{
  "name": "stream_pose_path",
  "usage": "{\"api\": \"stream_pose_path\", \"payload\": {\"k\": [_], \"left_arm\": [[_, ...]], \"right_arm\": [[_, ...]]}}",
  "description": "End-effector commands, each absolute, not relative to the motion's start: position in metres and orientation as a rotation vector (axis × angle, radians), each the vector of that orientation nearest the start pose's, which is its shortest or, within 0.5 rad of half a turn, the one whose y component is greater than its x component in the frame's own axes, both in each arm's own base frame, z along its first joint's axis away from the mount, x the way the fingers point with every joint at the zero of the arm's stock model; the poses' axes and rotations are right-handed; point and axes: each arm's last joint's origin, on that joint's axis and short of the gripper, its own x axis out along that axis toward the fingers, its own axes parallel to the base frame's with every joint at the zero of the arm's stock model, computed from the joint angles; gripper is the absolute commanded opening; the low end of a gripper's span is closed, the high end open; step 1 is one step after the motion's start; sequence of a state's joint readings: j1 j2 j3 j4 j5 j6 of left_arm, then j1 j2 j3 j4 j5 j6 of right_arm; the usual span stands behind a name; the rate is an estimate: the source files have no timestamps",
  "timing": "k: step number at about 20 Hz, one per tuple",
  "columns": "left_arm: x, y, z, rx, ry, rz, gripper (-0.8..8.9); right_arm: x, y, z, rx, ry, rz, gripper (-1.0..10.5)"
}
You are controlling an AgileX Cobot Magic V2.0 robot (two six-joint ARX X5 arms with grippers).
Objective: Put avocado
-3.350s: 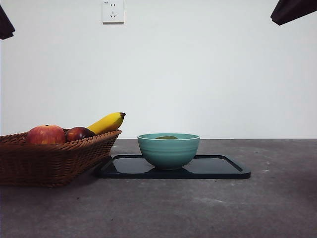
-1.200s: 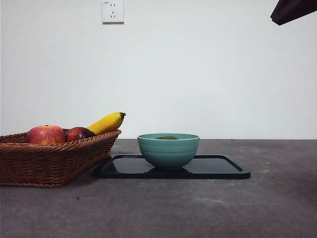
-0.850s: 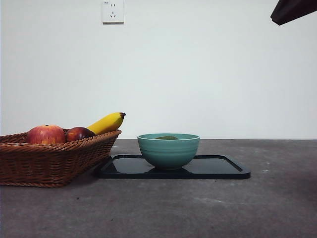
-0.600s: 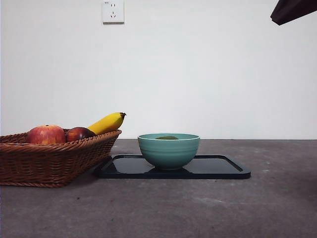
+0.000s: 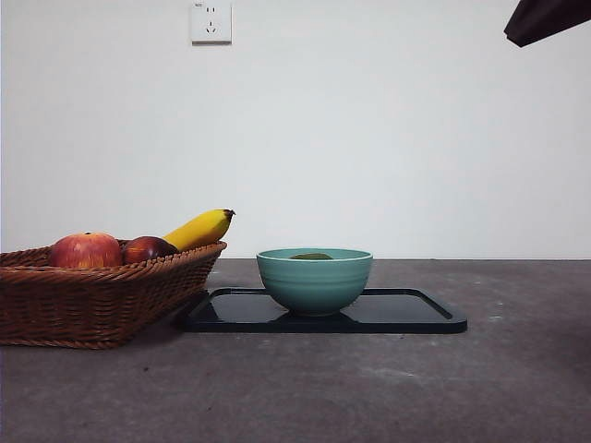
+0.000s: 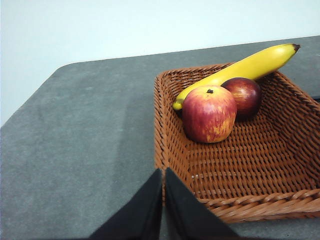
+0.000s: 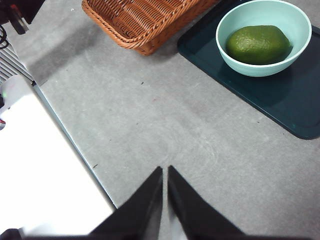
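Observation:
The avocado [image 7: 258, 44] lies inside the teal bowl [image 7: 235, 17]; in the front view only its top [image 5: 312, 256] shows above the bowl's rim [image 5: 314, 281]. The bowl stands on a dark tray [image 5: 406, 314]. My right gripper [image 7: 165, 172] is shut and empty, held high over the bare table, well away from the bowl; in the front view it is only a black tip [image 5: 545, 18] at the top right corner. My left gripper [image 6: 163, 175] is shut and empty, hanging beside the wicker basket's near corner.
The wicker basket [image 5: 92, 295] stands left of the tray, close to it, and holds a red apple [image 6: 208, 113], a dark red-brown fruit [image 6: 242, 96] and a banana [image 6: 240, 70]. A white block [image 7: 45, 175] lies at the table's edge in the right wrist view.
The black arm tip at the front view's top left corner has gone out of view. The bowl, avocado, basket and right arm tip have not moved.

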State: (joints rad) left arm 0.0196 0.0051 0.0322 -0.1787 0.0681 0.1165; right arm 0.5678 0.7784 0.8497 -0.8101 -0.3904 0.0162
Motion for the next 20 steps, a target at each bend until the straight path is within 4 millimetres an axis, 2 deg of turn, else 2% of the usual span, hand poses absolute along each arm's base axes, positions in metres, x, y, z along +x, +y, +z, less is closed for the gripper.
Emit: {"api": "stream_pose_path", "payload": {"k": [1, 5, 9, 11, 14, 20], "left_arm": [[0.096, 0.000, 0.149, 0.103, 0.176, -0.054, 0.08], [0.096, 0.000, 0.149, 0.103, 0.176, -0.054, 0.08], [0.096, 0.000, 0.149, 0.103, 0.175, -0.054, 0.08], [0.096, 0.000, 0.149, 0.103, 0.175, -0.054, 0.08], [0.096, 0.000, 0.149, 0.103, 0.176, -0.054, 0.08], [0.096, 0.000, 0.149, 0.103, 0.176, -0.054, 0.08]], "right_arm": [[0.114, 0.087, 0.304, -0.046, 0.764, 0.912, 0.1], [0.113, 0.081, 0.308, -0.077, 0.709, 0.893, 0.1], [0.106, 0.052, 0.322, -0.047, 0.458, 0.733, 0.1], [0.100, 0.037, 0.321, -0.038, 0.323, 0.624, 0.1], [0.095, 0.022, 0.302, -0.037, 0.186, 0.447, 0.1], [0.094, 0.009, 0.237, -0.022, 0.050, 0.239, 0.1]]}}
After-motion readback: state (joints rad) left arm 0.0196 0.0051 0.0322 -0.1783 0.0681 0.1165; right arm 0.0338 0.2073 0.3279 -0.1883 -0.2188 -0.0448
